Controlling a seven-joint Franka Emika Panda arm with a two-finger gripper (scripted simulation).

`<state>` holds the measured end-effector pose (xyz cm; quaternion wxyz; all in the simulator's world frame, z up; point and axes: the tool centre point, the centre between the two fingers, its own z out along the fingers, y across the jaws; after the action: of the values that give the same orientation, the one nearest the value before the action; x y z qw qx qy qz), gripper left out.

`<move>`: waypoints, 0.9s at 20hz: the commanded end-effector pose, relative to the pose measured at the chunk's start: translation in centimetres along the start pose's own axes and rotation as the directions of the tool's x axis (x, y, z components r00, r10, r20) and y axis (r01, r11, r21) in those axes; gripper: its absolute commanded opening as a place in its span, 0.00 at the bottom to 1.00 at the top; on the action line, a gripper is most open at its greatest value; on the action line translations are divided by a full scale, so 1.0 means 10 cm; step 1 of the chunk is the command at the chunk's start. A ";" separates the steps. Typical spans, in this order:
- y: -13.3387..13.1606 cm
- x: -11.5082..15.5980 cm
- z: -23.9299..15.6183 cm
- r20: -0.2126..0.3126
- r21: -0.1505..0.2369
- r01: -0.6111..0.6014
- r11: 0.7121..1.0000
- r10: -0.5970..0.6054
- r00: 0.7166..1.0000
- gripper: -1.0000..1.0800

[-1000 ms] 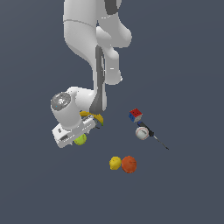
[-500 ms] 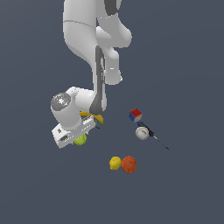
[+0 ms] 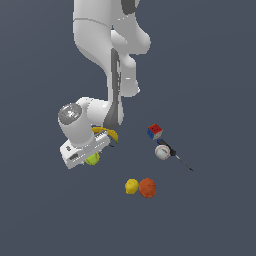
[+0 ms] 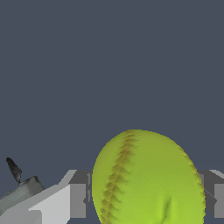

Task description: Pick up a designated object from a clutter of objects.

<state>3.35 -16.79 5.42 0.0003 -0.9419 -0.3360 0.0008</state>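
Observation:
The yellow-green tennis ball (image 3: 92, 159) lies under the arm's white hand at the exterior view's left, mostly hidden by it. In the wrist view the ball (image 4: 148, 179) is large, with a curved stitched seam, and sits between the two grey fingers (image 4: 78, 200). My gripper (image 3: 91, 158) is down around the ball with a finger against each side of it. Most of the other clutter lies apart from it, toward the exterior view's right.
A banana (image 3: 107, 132) lies just behind the hand. A multicoloured cube (image 3: 155, 131), a white baseball (image 3: 162, 152) and a thin dark tool (image 3: 181, 161) are at the exterior view's right. A small yellow fruit (image 3: 131, 186) touches an orange (image 3: 147, 187) nearer the front.

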 end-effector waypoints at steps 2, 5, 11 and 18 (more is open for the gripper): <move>-0.04 0.08 -0.18 -0.002 -0.002 0.001 1.000 -0.001 1.000 0.00; -0.10 0.17 -0.39 -0.001 -0.002 0.001 1.000 -0.001 1.000 0.00; -0.26 0.42 -0.95 -0.001 -0.002 0.002 1.000 -0.002 1.000 0.00; -0.47 0.76 -1.73 -0.001 -0.002 0.002 1.000 -0.002 1.000 0.00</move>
<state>6.02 -9.22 20.92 -0.0003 -0.9414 -0.3372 0.0005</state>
